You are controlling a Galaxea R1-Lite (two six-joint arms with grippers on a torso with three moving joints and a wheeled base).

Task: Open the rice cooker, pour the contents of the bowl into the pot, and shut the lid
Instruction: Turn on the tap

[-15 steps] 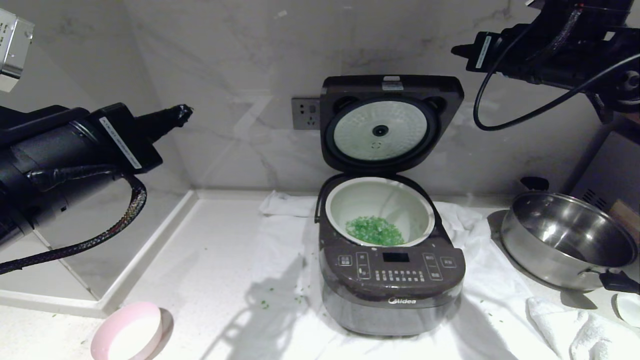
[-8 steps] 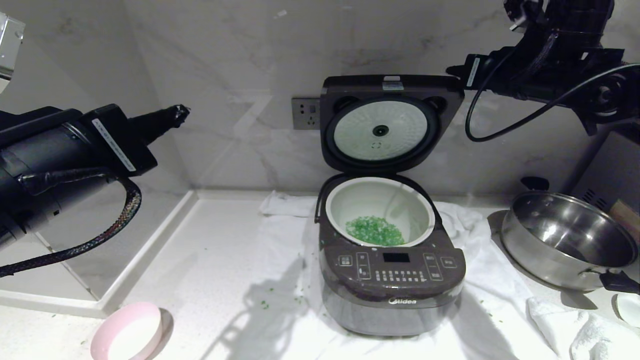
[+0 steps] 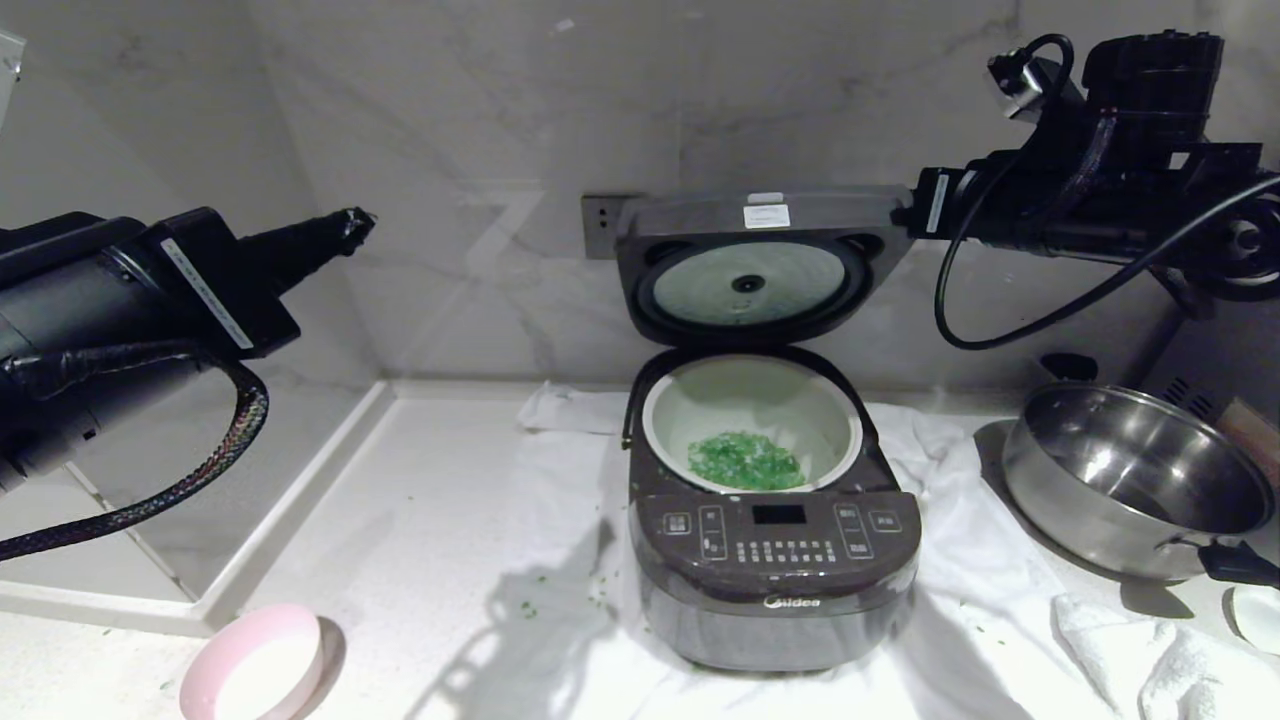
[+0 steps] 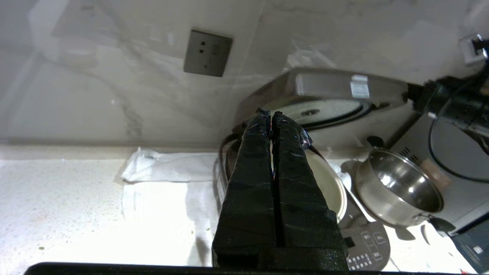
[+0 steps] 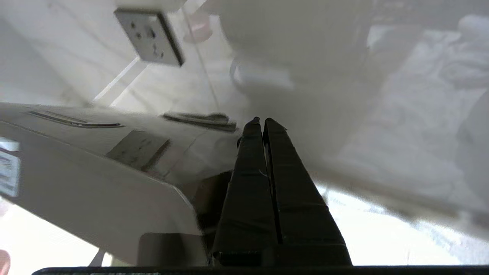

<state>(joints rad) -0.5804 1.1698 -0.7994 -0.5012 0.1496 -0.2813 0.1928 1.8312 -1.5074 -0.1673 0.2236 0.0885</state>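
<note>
Right gripper is clenched with nothing between its fingers, and it now sits right at the right-hand corner of the lid, behind and above the rice cooker. A second ago you had it higher and clear of that corner; since then it has dropped in, and the lid has tipped forward off its upright stop, so its dark outer top edge now shows. From the right wrist view the shut fingers run along the lid's back face; contact looks likely, but you can't confirm it. The cooker itself has also slid slightly to its left on the white cloth.

So the closing step looks underway. The green bits lie in the pot, and the pink bowl sits empty, well in front and to the left of the cooker. A few stray bits lie on the cloth near the cooker's front-left.

Left gripper hangs parked, well left of the cooker at lid height, clenched on nothing.

Keep pushing the lid forward and down; watch that the cooker doesn't skid further.
</note>
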